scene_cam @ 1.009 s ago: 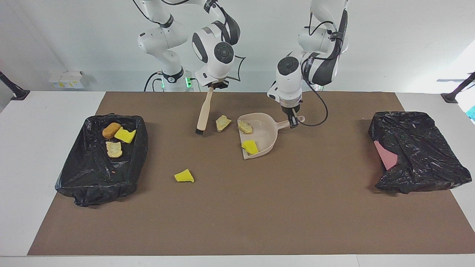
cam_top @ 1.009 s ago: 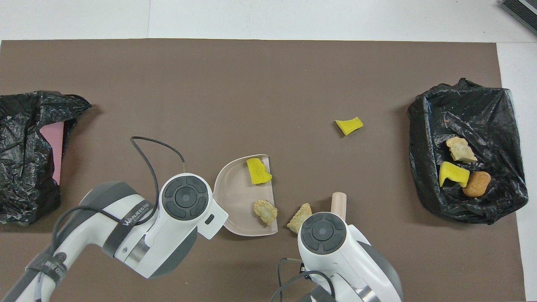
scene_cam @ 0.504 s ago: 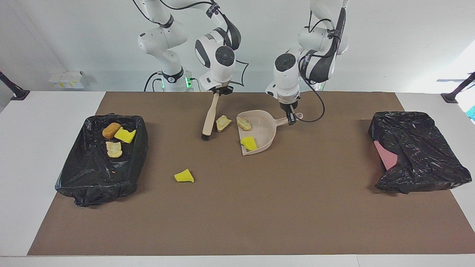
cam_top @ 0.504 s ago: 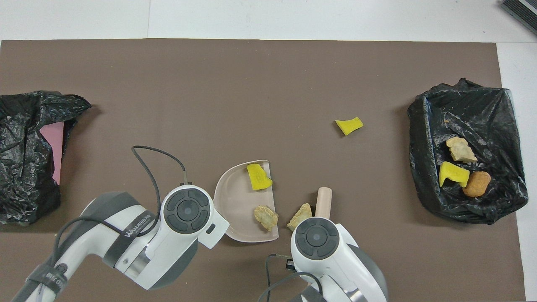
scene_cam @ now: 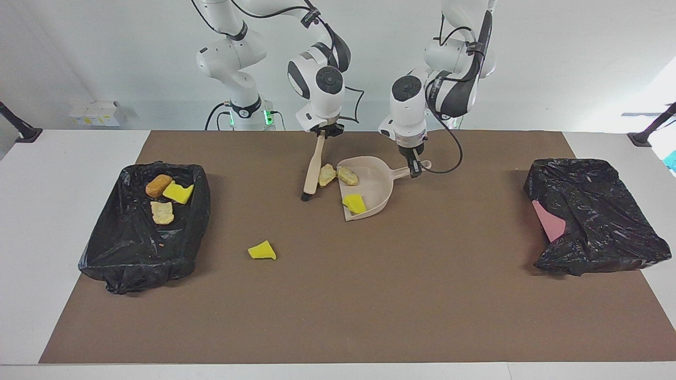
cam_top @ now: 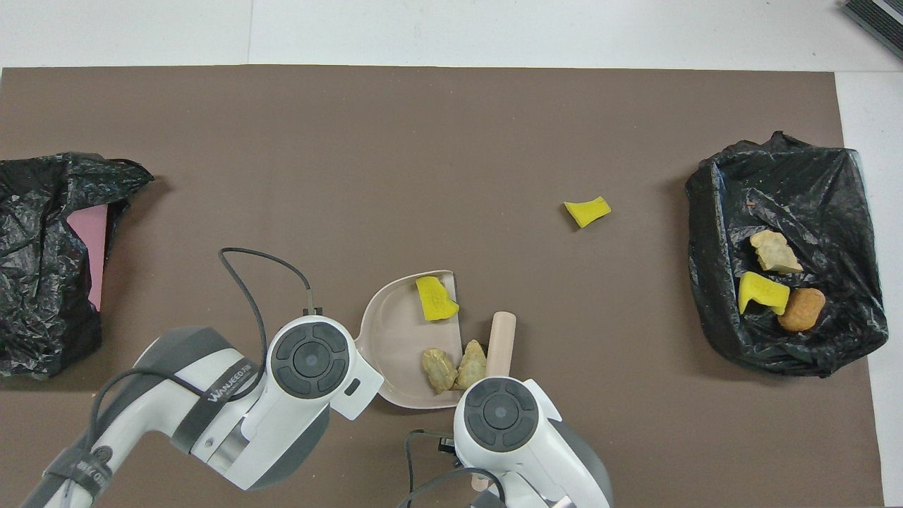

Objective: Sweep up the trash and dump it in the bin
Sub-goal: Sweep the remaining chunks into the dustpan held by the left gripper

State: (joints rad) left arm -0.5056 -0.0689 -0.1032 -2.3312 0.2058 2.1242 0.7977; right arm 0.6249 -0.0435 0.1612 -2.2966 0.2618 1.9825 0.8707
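Note:
My right gripper (scene_cam: pixel 322 132) is shut on the top of a beige brush (scene_cam: pixel 312 169), which slants down with its bristles on the mat. The brush rests against a beige foam chunk (scene_cam: pixel 327 174) at the mouth of the beige dustpan (scene_cam: pixel 376 184). A second beige chunk (scene_cam: pixel 347 176) and a yellow wedge (scene_cam: pixel 354 203) lie in the pan. My left gripper (scene_cam: pixel 415 168) is shut on the dustpan's handle. One more yellow wedge (scene_cam: pixel 262 250) lies loose on the mat, farther from the robots. In the overhead view both hands are hidden under their wrists; the dustpan (cam_top: pixel 398 331) and brush (cam_top: pixel 502 340) still show.
The black-lined bin (scene_cam: pixel 132 264) stands at the right arm's end, holding an orange-brown lump (scene_cam: pixel 158 186), a yellow wedge (scene_cam: pixel 178 192) and a beige chunk (scene_cam: pixel 162 212). A second black bag (scene_cam: pixel 597 211) with pink showing under it lies at the left arm's end.
The right gripper has swept the brush toward the dustpan, pushing the beige chunk up to the pan's mouth beside the chunk inside. The dustpan has shifted slightly nearer the robots.

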